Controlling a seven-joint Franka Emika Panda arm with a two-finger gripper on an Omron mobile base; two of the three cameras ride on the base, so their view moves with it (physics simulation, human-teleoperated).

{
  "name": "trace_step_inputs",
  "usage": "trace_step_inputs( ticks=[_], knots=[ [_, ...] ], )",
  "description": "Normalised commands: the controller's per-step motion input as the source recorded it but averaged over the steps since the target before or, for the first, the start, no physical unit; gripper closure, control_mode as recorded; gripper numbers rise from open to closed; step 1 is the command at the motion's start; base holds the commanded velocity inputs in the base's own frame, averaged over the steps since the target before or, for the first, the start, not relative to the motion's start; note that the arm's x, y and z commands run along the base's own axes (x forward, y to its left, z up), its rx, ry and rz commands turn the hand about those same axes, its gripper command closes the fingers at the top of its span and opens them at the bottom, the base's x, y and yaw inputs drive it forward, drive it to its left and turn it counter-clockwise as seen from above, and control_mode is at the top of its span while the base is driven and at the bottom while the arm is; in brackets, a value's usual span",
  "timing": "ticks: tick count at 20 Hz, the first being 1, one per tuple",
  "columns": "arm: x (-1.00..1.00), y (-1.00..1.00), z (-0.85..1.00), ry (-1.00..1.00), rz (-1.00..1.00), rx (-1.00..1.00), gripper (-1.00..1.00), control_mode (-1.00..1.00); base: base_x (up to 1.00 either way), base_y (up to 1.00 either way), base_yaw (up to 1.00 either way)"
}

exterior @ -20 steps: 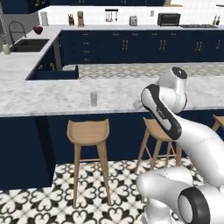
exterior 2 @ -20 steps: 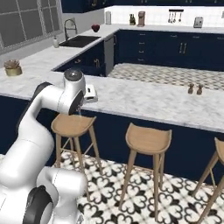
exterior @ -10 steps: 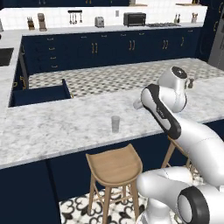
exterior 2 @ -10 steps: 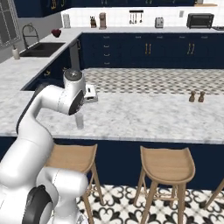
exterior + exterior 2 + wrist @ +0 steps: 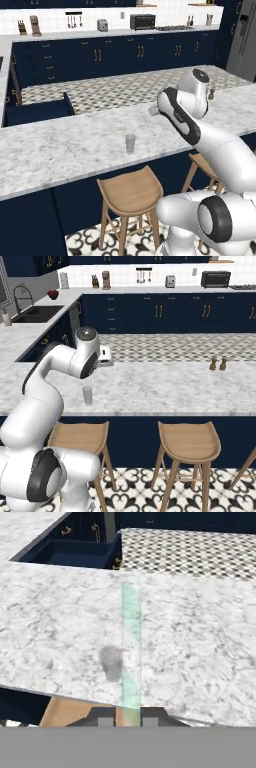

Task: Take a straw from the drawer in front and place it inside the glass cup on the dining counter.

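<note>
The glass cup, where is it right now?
The glass cup stands on the dining counter near its front edge, just above a wooden stool, left of the arm in the left base view.

I find no writing to read anywhere before me: no label, brand, number or sign. The marble worktop (image 5: 60,145) is bare speckle, and the far appliances are too small and blurred for me to make out any lettering on them.
</note>
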Motion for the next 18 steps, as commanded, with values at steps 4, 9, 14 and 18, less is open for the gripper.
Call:
trace_step_inputs(
  ticks=[4, 9, 14, 18],
  knots=[
    [0.00, 0.00, 0.40, -0.27, 0.38, 0.26, 1.00, -1.00, 0.00, 0.00, 0.00],
    [0.04, 0.00, 0.06, -0.21, 0.55, 0.29, 1.00, -1.00, 0.00, 0.00, 0.00],
    [0.43, 0.36, -0.08, -0.03, 0.58, 0.24, 1.00, -1.00, 0.00, 0.00, 0.00],
    [0.15, 0.50, -0.11, 0.00, 0.47, 0.17, 1.00, -1.00, 0.00, 0.00, 0.00]
  ],
)
